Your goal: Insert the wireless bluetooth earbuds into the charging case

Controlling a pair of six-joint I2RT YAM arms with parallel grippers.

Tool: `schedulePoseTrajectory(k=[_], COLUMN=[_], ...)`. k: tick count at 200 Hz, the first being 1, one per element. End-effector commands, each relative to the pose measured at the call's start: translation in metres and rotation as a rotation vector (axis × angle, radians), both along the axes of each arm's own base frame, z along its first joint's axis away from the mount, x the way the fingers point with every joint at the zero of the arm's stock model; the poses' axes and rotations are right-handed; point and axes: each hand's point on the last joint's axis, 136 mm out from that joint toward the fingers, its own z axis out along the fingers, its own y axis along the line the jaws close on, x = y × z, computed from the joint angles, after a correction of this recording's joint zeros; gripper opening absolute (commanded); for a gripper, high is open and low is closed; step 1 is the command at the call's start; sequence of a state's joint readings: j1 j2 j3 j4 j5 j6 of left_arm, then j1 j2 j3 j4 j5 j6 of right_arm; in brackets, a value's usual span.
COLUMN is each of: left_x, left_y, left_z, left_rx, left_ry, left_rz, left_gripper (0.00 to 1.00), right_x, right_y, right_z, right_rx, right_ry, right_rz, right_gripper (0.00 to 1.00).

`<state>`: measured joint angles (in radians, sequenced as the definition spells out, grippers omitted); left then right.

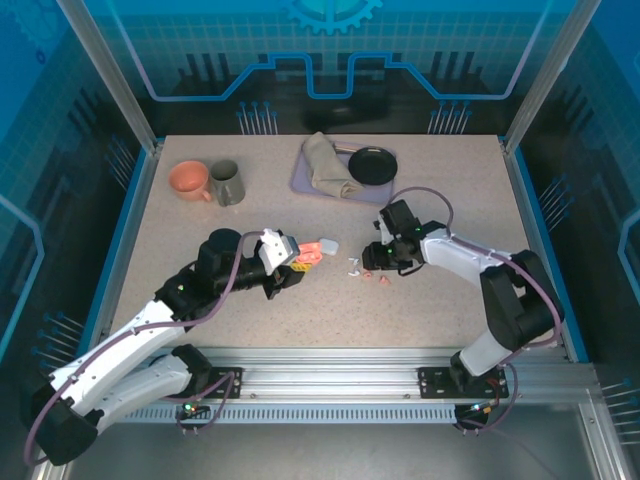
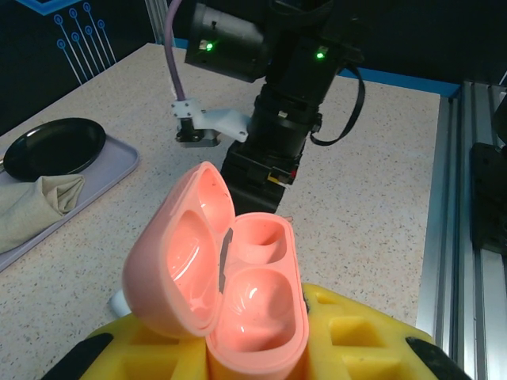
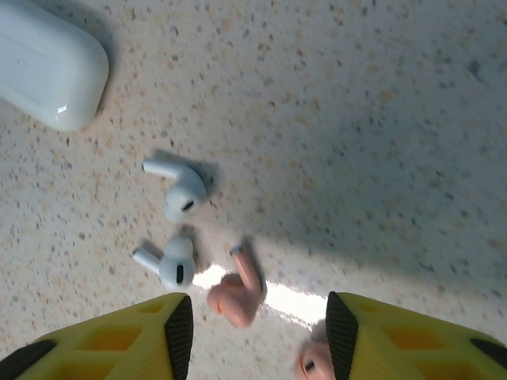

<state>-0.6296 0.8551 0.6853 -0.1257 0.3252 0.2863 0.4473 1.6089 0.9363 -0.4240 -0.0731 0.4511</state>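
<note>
A salmon-pink charging case [image 2: 257, 317] stands upright with its lid [image 2: 178, 253] hinged open and both wells empty; my left gripper [image 2: 253, 360] is shut on its lower body, well above the table [image 1: 318, 248]. My right gripper [image 3: 258, 336] hangs low over the earbuds, open, pads apart. One pink earbud [image 3: 238, 291] lies on the table between its fingers, touching neither pad. A second pink earbud [image 3: 311, 366] lies against the right finger [image 3: 372, 336]. Two white earbuds [image 3: 184, 190] [image 3: 170, 265] lie just beyond the left finger. In the top view the right gripper [image 1: 378, 262] is over the earbuds [image 1: 355, 267].
A closed white case [image 3: 47, 71] lies beyond the white earbuds. At the back stand an orange mug [image 1: 188, 179] and a grey mug [image 1: 227, 183], and a lavender tray [image 1: 305, 178] holds a folded cloth [image 1: 328, 165] and a black dish [image 1: 372, 165].
</note>
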Motion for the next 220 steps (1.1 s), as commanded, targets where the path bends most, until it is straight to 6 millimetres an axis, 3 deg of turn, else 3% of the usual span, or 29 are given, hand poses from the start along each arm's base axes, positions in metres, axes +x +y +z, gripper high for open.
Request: schedulePoseTrajectory(k=[1, 116, 220], left_x=[-0.004, -0.007, -0.007], left_y=[0.002, 0.007, 0.010], left_z=[0.001, -0.003, -0.006], left_rx=[-0.004, 0.007, 0.017], left_ry=[0.005, 0.013, 0.013], left_rz=[0.004, 0.017, 0.030], left_gripper=[0.00, 0.00, 0.00], right_x=[0.006, 0.003, -0.014], right_y=[0.015, 0.040, 0.065], right_z=[-0.004, -0.028, -0.022], right_rx=[0.011, 0.026, 0.129], right_ry=[0.016, 0.090, 0.118], right_rz=[0.020, 0.079, 0.182], right_gripper=[0.44, 0.37, 0.37])
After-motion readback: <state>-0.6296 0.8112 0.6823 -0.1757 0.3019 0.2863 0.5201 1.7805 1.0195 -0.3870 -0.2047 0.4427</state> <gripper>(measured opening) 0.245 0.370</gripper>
